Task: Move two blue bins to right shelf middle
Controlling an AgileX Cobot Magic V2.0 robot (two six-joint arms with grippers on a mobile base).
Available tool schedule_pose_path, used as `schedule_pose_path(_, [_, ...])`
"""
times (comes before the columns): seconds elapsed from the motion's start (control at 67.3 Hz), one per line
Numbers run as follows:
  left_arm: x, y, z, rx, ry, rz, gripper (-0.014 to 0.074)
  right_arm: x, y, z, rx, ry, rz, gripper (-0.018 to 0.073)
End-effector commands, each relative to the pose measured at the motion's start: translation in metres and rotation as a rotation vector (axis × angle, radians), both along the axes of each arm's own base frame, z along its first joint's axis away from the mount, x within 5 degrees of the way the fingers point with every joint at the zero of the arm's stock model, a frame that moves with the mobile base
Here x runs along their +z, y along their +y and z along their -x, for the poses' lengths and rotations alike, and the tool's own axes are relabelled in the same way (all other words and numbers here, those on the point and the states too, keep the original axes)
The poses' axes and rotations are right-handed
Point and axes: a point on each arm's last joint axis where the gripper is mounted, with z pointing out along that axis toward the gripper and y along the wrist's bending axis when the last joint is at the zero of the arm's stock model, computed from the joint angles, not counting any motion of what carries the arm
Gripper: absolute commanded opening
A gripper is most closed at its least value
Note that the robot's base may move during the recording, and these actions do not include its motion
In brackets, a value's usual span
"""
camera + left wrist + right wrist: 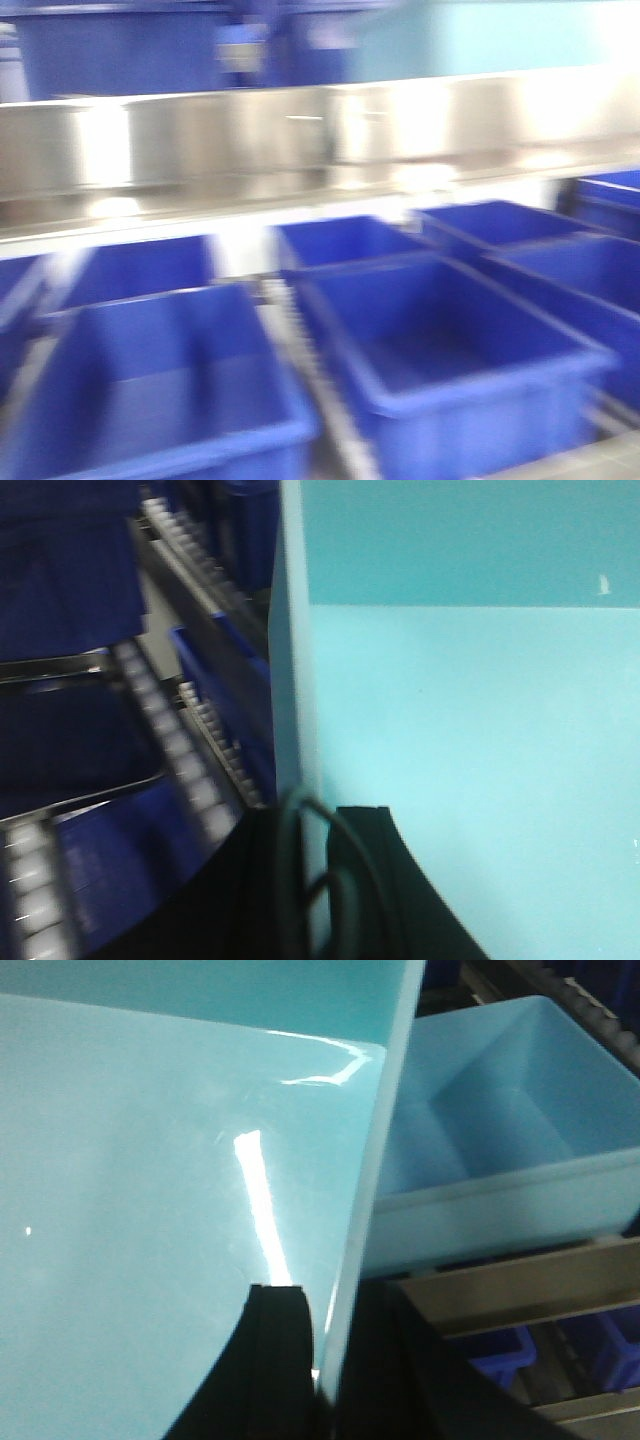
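One pale blue bin (470, 730) fills the left wrist view. My left gripper (305, 830) is shut on its left wall, with one black finger (365, 870) inside and the other outside. In the right wrist view the same kind of pale bin (150, 1180) is close up, and my right gripper (325, 1335) is shut on its right wall. A second pale blue bin (500, 1130) stands open beside it on a metal shelf ledge (520, 1285). The front view is blurred. A pale cyan surface (500, 35) shows at its top right.
A steel shelf rail (300, 140) crosses the front view. Below it, several dark royal-blue bins (440, 350) stand in rows on roller tracks (310, 380). More dark blue bins (70, 570) and rollers (190, 770) lie left of the held bin.
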Motion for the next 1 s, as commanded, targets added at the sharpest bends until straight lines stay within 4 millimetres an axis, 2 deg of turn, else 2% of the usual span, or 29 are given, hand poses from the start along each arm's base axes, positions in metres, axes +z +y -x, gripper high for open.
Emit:
schedule_pose_path(0.0, [0.0145, -0.0062, 0.0084, -0.055, -0.068, 0.081, -0.0111, 0.0097, 0.0014, 0.0036, 0.021, -0.061, -0.03, -0.0153])
schedule_pose_path(0.981, [0.0145, -0.0062, 0.0084, -0.055, -0.068, 0.081, -0.0111, 0.0097, 0.0014, 0.0036, 0.021, -0.061, -0.03, -0.0153])
